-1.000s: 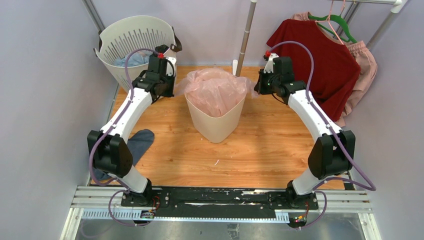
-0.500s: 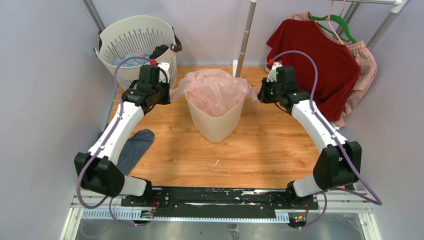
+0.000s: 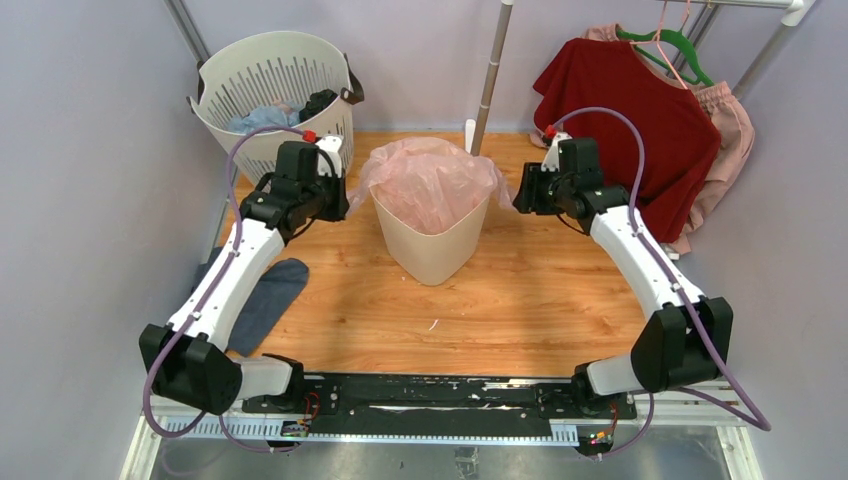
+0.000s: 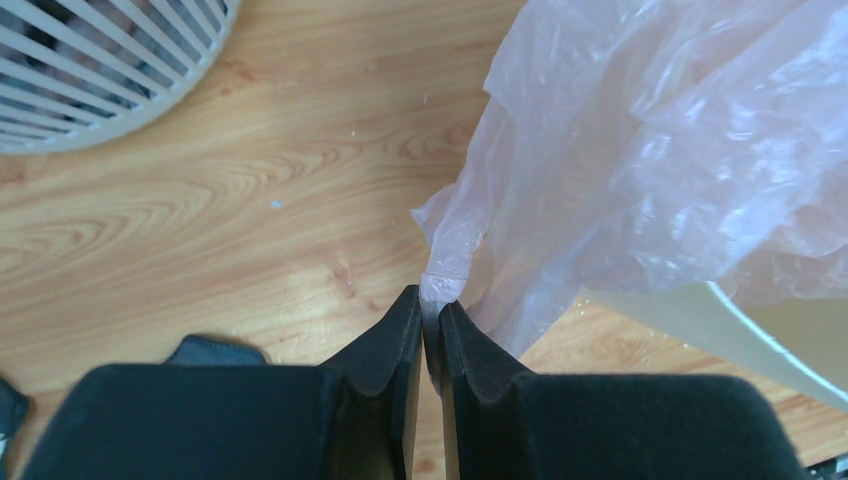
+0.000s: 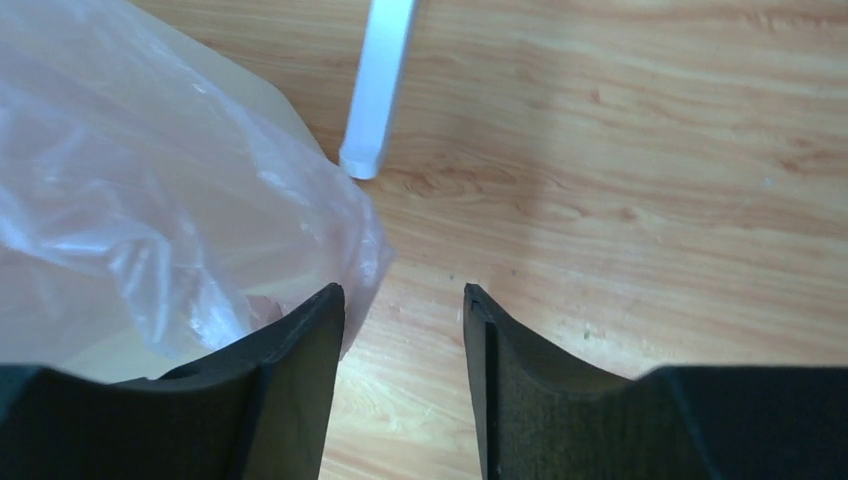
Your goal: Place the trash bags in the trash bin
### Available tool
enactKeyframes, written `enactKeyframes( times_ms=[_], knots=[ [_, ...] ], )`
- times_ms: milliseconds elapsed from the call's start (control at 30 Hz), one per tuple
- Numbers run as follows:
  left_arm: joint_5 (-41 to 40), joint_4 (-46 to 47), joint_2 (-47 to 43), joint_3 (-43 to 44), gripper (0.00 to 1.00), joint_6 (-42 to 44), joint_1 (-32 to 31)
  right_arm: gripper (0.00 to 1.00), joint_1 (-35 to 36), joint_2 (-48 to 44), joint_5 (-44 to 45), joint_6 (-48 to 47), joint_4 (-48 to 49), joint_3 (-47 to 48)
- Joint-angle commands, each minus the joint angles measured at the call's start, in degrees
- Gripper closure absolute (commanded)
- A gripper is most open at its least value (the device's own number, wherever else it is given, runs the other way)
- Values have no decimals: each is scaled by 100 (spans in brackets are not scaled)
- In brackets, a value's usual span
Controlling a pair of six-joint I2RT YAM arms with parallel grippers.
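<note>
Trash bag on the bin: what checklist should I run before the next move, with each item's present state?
1. Left fingers pinch the trash bag edge: ok.
2. Right fingers grip the bag: not ok; open, bag edge beside them, not between.
3. Trash bin upright: ok.
4. Bag pushed down inside bin: not ok; it bulges above the rim.
5. Bag wrapped over the far rim: cannot tell.

Left arm (image 3: 228, 272) and right arm (image 3: 635, 250): white link shells, black joint housings, 1 lilac cable (image 3: 595, 109) each, red cap (image 3: 309, 135) near wrist. Left gripper (image 4: 432, 318), right gripper (image 5: 402, 300): matte black wedge fingers. Black base plate (image 3: 430, 392) on silver rails (image 3: 190, 405).
</note>
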Motion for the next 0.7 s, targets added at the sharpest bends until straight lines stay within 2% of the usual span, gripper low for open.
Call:
enactKeyframes(
  times_ms=[0, 67, 300, 500, 667],
  knots=[
    [25, 8, -150, -150, 84, -42, -40, 46, -234, -306, 434, 304, -622, 227],
    [21, 20, -189, -200, 84, -42, -40, 46, -253, -484, 375, 315, -688, 364],
    [1, 32, -99, -108, 84, -20, -40, 46, -253, -545, -850, 628, -681, 1207],
    [21, 34, -85, -93, 84, -16, -40, 46, -219, -92, -2087, 1307, -354, 2011],
    [79, 61, 8, -48, 84, 0, -40, 45, -183, 659, -2473, 993, -530, 2782]
  ],
)
